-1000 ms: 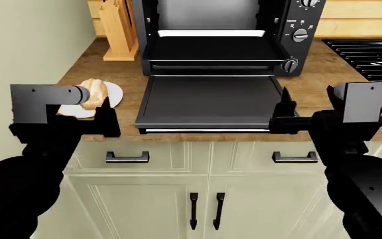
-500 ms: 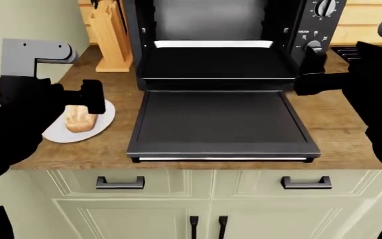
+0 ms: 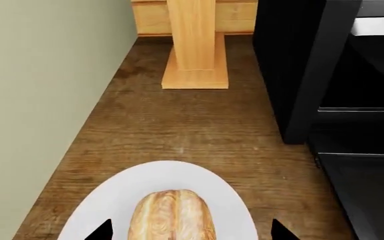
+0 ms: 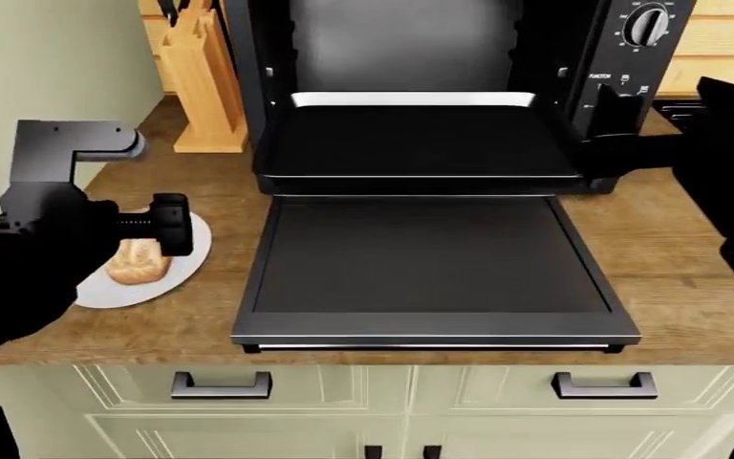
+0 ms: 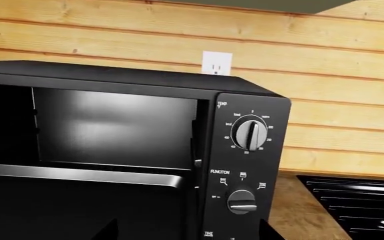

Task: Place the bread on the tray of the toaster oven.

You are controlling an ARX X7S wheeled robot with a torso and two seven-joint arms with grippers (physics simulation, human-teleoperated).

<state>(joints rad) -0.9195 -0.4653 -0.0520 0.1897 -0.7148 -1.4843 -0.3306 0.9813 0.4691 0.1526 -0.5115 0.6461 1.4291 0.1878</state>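
The left gripper [image 4: 163,226] hovers over one golden-tan split-top oval loaf of bread [image 3: 172,216], jaws apart, unclamped. The bread lies on one round white plate [image 3: 112,200] on the brown wooden counter [image 4: 214,306], at nine o'clock from one black boxy toaster oven [image 5: 245,150] with its shallow black metal tray [image 4: 405,139]. Right gripper [image 4: 615,120] jaws: cannot tell. Two round knobs show; labels read "TEMP", "FUNCTION".

The bread [image 4: 138,261] is partly hidden in the head view behind the left tool [image 4: 169,225]; in the left wrist view the frame edge cuts off its near end. The plate [image 3: 178,190] is cropped there too. Only two dark fingertips [image 3: 102,231] of the left tool show, so its grip is unclear. The right tool [image 4: 615,120] is a dark shape against the toaster oven [image 5: 245,150], its jaws unreadable. The oven's lowest dial label is cut off.
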